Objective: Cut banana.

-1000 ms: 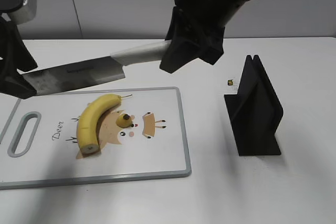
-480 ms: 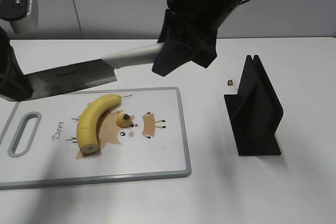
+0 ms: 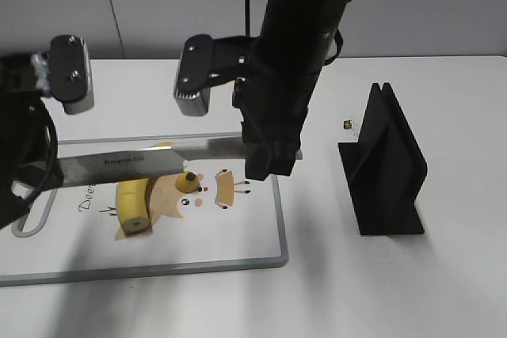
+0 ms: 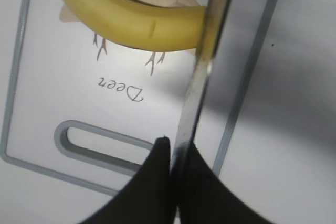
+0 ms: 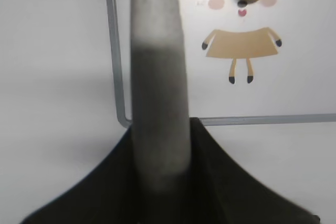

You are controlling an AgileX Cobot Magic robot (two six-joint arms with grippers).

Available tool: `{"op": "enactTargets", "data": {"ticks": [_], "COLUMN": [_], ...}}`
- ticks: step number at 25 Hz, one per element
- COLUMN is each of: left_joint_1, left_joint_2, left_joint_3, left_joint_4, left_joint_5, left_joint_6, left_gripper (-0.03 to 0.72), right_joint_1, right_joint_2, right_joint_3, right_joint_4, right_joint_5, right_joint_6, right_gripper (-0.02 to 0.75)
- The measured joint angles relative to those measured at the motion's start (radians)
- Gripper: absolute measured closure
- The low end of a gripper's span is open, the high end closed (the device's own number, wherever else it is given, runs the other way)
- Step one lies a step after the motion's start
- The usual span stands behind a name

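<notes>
Knife (image 3: 150,165) across banana (image 3: 135,199), black stand (image 3: 384,168) well right of cutting board (image 3: 261,251)

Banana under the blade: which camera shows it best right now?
The left wrist view: the banana fills the top of the frame, with the knife crossing it. The exterior view shows only its lower end below the blade. The right wrist view shows no banana, only the knife handle and a small stub.

the word "deer" is printed in script on the cutting board (image 4: 47,51), beside its handle slot; the knife blade (image 3: 135,165) carries a small brand mark, too small to read.
</notes>
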Motion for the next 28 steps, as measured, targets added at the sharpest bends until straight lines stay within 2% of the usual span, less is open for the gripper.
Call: {"op": "enactTargets", "data": {"ticks": [4,7,18,28], "left_joint_1": [-0.027,-0.027,-0.027,-0.027], "left_joint_2": [0.000,0.009,0.147,0.162], "left_joint_3": [0.131,0.175,0.183,0.183], "left_joint_4": [-0.005,-0.005,-0.004,-0.004], "left_joint_5": [-0.148,-0.216,-0.287,-0.296], "left_joint_6": [-0.033,-0.039,-0.046,-0.050], "left_gripper": [0.688,0.688,0.693,0.695], "right_joint_1": [0.011,0.014,0.015,0.015], "right_joint_2": [0.047,0.073,0.138,0.143], "right_joint_3": [0.001,0.001,0.003,0.004], "right_joint_4": [-0.039,-0.058,-0.089,-0.099], "right_joint_5": [0.006,-0.019,-0.107,-0.134], "right_joint_6": [0.016,0.028,0.053,0.057], "right_gripper": [0.555,0.549,0.533,0.528]}}
